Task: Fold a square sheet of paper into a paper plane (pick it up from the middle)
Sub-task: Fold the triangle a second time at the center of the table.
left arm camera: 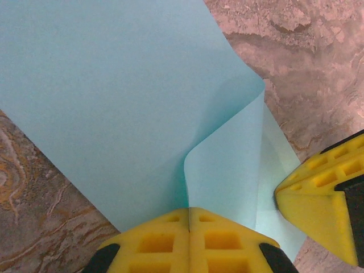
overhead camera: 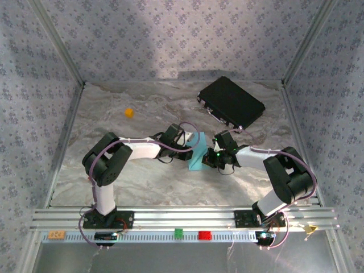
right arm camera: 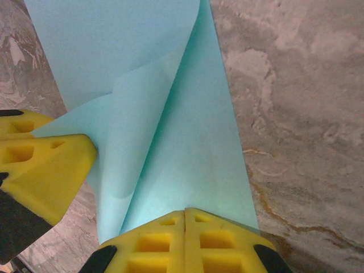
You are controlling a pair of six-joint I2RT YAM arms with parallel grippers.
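The light-blue square sheet of paper (overhead camera: 197,149) sits just right of centre in the overhead view, pinched between the two arms' wrist ends, which meet over the marbled tabletop (overhead camera: 142,176). In the left wrist view the left fingers (left arm camera: 165,239), yellow and at the bottom centre of the frame, are pressed together on the sheet's near edge. The paper spreads away from them towards the upper left, and one flap curls up and over just right of centre. The right fingers (left arm camera: 318,199) come in from the lower right of that frame, their tip touching the sheet's edge. In the right wrist view the right fingers (right arm camera: 165,239) are likewise clenched on the paper at the bottom centre, with the sheet running up the middle of the frame and a lobe of it folded loosely over on the left, beside the left fingers (right arm camera: 45,170). Whether the sheet's far end rests on the tabletop cannot be told. In the overhead view a black case (overhead camera: 231,102) lies at an angle in the upper right, well apart from the paper, and a tiny orange cube (overhead camera: 129,112) sits alone in the upper left.
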